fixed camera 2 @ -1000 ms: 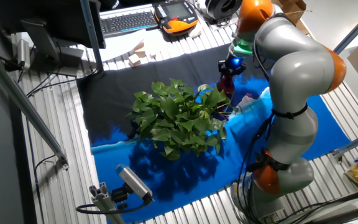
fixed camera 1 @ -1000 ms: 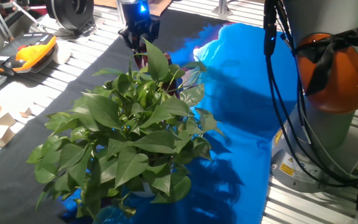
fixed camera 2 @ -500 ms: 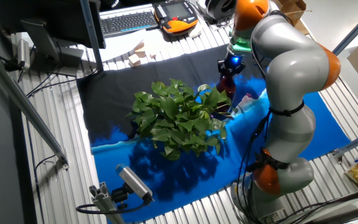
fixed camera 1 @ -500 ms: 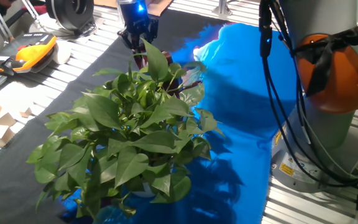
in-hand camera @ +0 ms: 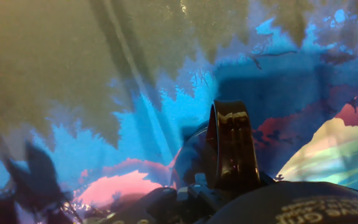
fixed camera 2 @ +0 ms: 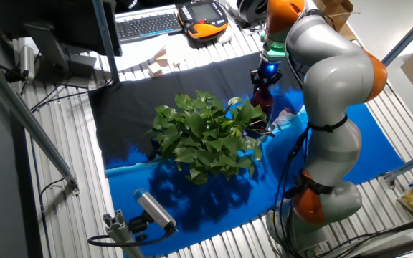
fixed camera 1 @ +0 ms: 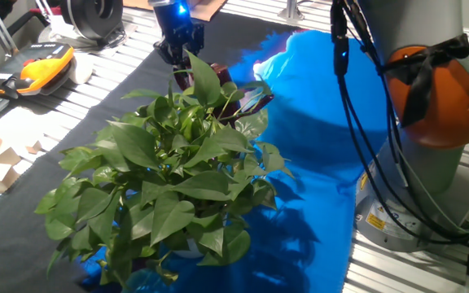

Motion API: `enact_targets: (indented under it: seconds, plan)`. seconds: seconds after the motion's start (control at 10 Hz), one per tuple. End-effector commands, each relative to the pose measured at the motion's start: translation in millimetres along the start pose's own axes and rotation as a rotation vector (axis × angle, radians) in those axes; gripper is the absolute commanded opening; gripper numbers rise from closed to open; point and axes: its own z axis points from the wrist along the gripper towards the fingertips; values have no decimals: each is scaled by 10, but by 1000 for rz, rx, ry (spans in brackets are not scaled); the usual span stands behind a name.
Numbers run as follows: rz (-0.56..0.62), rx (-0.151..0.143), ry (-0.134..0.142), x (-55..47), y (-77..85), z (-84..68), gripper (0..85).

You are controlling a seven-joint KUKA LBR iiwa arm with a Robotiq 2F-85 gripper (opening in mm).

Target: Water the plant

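1. Hovering at the far edge of the plant point(fixed camera 1: 169, 175), the gripper point(fixed camera 1: 179, 50) holds a dark maroon cup point(fixed camera 1: 218, 81) just beside the topmost leaves — the fingers look clamped on it, though foliage hides most of the grip in one fixed view.
2. Spreading over the dark cloth point(fixed camera 1: 96, 106) and the blue cloth point(fixed camera 1: 324, 122), the plant sits in the middle of the table, well clear of the robot base point(fixed camera 1: 430, 106).
3. Seen from the hand view, the cup's glossy handle point(in-hand camera: 230, 149) lies close to the lens, with the dark and blue cloth filling the upper frame; the cup seems tipped toward the foliage.
4. No stream of water can be made out in any view, so whether pouring has begun cannot be told.
5. My judgement: carrying the cup to the plant is done — tilting further, emptying it and setting it down are left.
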Motion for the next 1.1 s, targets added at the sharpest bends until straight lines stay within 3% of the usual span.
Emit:
enact_targets:
  seconds: [0.0,0.2,0.4,0.5,0.7,0.9,1.0]
  plan:
    - [4,-5,-6,41,2,-34,0]
    - [1,-7,-23,111,-21,-94,0]
    - [3,-34,-26,162,-91,-123,0]
    - [17,-36,-32,166,-33,-114,0]
    - [31,-29,-63,136,126,-25,0]
    - [43,-24,-106,136,126,-25,0]
    - [29,-67,-101,136,126,-25,0]
